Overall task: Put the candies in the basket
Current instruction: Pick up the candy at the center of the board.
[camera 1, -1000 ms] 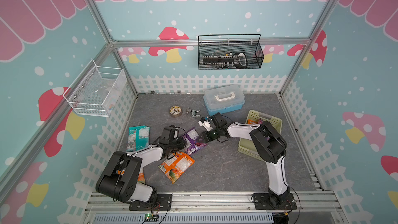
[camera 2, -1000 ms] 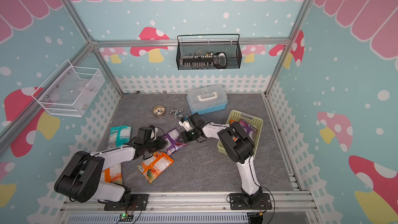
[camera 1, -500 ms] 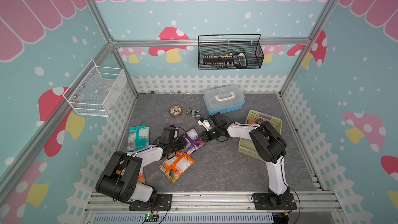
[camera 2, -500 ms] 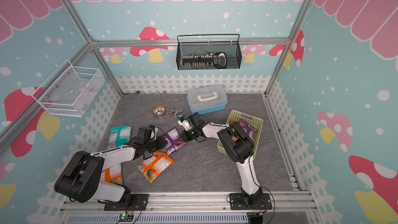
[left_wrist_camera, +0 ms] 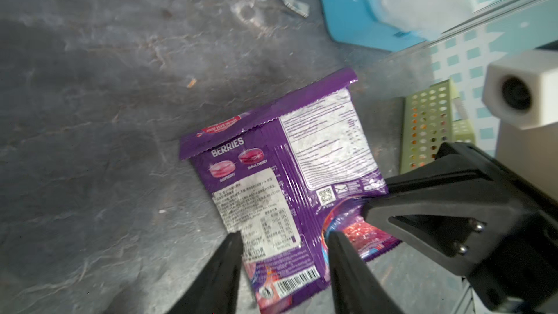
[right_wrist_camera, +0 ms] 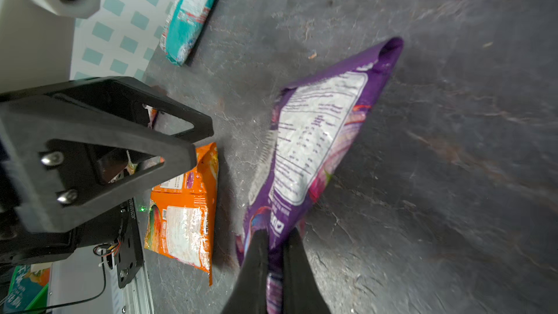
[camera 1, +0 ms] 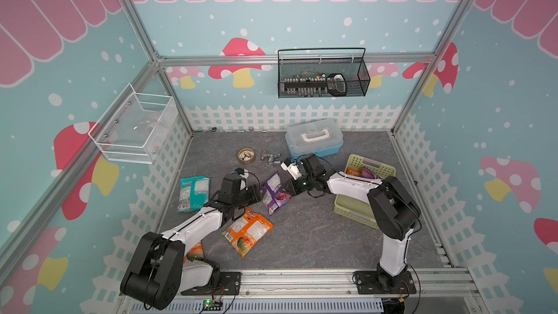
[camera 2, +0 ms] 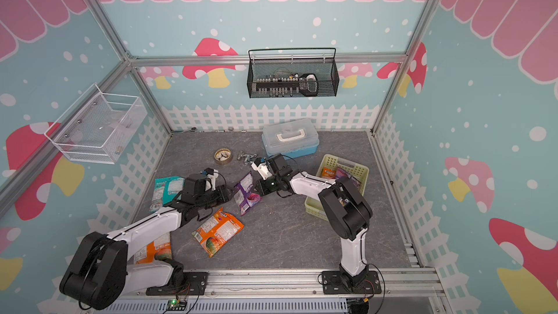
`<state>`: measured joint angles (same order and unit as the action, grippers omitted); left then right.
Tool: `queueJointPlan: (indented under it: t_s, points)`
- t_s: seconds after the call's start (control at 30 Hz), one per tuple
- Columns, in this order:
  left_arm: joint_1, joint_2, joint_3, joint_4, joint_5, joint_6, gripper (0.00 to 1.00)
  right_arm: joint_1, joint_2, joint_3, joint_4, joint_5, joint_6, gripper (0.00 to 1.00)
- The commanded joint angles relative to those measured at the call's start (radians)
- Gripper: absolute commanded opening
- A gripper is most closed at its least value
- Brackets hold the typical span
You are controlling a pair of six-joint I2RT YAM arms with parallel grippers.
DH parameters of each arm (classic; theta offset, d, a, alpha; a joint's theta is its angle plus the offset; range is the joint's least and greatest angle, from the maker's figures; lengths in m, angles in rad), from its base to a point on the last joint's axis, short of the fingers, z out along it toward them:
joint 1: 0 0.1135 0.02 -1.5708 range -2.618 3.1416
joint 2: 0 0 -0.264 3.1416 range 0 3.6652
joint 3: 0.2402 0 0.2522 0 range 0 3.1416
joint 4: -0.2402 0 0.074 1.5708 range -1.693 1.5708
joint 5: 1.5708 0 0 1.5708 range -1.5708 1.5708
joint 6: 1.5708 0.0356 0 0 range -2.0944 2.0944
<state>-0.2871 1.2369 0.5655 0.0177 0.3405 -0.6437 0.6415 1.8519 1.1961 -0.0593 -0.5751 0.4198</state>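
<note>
Nearest the front edge of the tabletop (camera 1: 302, 237), an orange candy bag (camera 2: 157, 247) is lying half under the left arm at the front left corner. A second orange bag (camera 1: 247, 231) is lying just beyond it, and its logo is staying too small to read from above. Toward the middle, the purple candy bag (camera 1: 274, 194) is hanging from the right gripper, between the two grippers. Both top views are showing only that the grippers are meeting it, while the wrist views are settling the grips. The right wrist view is showing the right gripper (right_wrist_camera: 276, 237) pinched tight on the bag's edge. The left wrist view is showing the left gripper (left_wrist_camera: 283, 237) with its fingers standing apart over the barcode end. That left wrist view alone is making the print legible: "BERRIES" in white, "RASPBERRY" and "BLACK CHERRY" under two pictured sweets, a white sticker of fine print, a QR code and a barcode. At the left edge the teal candy bag (camera 1: 193, 193) is lying label up, with its text unreadable. At the right edge the pale yellow-green basket (camera 1: 353, 206) is holding a third orange bag (camera 1: 351, 171) and a purple-pink bag (camera 1: 369, 173). These two are showing only from above, and the left wrist view is catching just the basket's perforated wall. Farther back, a tape roll (camera 1: 246, 156), a metal fitting (camera 1: 270, 157) and a blue toolbox (camera 1: 314, 140) with a clear lid are sitting near the back edge.
</note>
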Motion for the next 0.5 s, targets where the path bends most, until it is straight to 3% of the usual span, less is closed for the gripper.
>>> queueJointPlan:
  t_s: [0.0,0.1,0.17,0.47]
  points:
    - [0.005,-0.071,0.066,-0.051,0.032,0.037,0.63,-0.003,-0.121,-0.040,0.040,0.072,-0.001,0.00]
    - [0.007,-0.119,0.107,-0.104,0.031,0.080,0.75,-0.017,-0.208,-0.081,0.041,0.108,0.019,0.00]
    - [0.009,-0.140,0.124,-0.141,0.022,0.113,0.99,-0.039,-0.279,-0.111,0.040,0.124,0.034,0.00]
    - [0.008,-0.180,0.146,-0.232,0.026,0.191,0.99,-0.239,-0.566,-0.193,-0.068,0.229,0.038,0.00]
